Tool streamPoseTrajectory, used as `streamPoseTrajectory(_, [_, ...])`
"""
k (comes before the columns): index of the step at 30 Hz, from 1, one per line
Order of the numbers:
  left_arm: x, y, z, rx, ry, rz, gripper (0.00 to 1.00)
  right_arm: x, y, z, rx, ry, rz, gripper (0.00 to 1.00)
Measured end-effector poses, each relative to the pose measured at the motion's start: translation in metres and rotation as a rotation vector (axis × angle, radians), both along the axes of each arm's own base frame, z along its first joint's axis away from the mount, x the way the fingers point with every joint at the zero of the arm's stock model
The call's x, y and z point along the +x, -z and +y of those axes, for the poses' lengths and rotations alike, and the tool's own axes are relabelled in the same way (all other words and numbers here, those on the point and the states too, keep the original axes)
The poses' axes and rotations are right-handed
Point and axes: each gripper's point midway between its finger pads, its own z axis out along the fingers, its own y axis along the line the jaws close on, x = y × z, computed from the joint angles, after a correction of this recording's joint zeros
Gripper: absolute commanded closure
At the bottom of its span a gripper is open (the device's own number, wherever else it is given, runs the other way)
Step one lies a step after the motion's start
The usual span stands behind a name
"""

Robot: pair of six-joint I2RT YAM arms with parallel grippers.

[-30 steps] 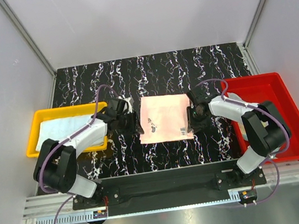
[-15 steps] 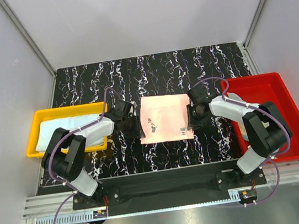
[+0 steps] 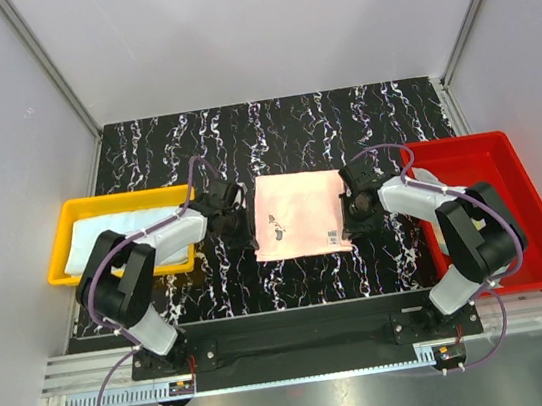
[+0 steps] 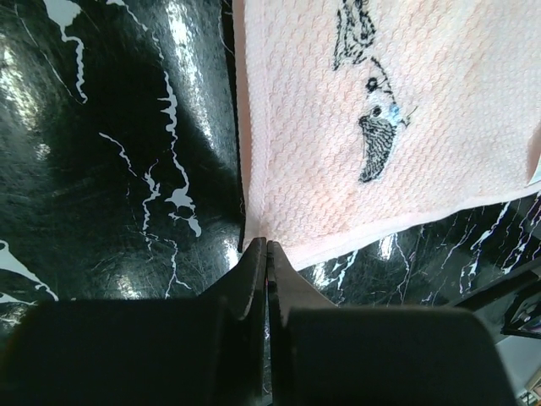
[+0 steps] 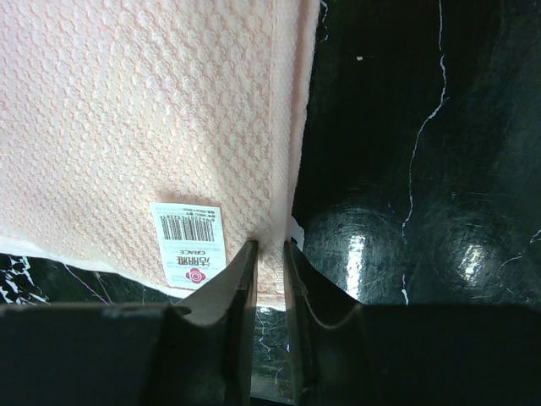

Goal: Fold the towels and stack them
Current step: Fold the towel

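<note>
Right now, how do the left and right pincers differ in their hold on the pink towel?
The left pincer has its jaws pressed together on the towel's near-left corner. The right pincer shows a gap between its jaws, with the towel's near-right edge lying in it. The left pincer sits by the dark printed figure, while the right pincer sits by the barcode label. Both sit low at the towel's near edge, at opposite corners.

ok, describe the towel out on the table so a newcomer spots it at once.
On the black marbled table, look between the yellow tray and the red tray. The pink towel lies flat there; unlike the pale towel in the yellow tray, it has small dark drawings and a barcode label.
</note>
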Motion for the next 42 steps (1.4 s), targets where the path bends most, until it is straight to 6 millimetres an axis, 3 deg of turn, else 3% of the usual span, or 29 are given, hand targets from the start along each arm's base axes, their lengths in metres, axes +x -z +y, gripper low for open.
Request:
streamPoseTrajectory(5, [0.002,-0.013,0.0,0.003,-0.007,-0.018,0.99,0.0,0.0,0.0,0.0,0.0,-0.002,0.76])
streamPoseTrajectory(9, [0.005,-0.015,0.002,0.015,-0.013,-0.035,0.7,0.001,0.0,0.0,0.0,0.0,-0.003,0.76])
streamPoseTrajectory(17, [0.006,-0.005,0.003,0.031,-0.015,-0.034,0.65,0.001,0.0,0.0,-0.001,0.001,-0.002,0.76])
streamPoseTrajectory(22, [-0.001,0.008,0.002,0.038,-0.012,-0.001,0.7,0.0,0.0,0.0,0.0,0.0,-0.002,0.76])
streamPoseTrajectory(31, [-0.003,0.01,-0.001,0.052,-0.013,-0.012,1.0,0.001,0.0,-0.001,-0.004,0.002,-0.004,0.76])
streamPoseTrajectory(42, [-0.004,0.001,0.004,0.121,-0.013,0.006,1.0,0.001,0.0,0.0,-0.003,0.002,-0.007,0.77])
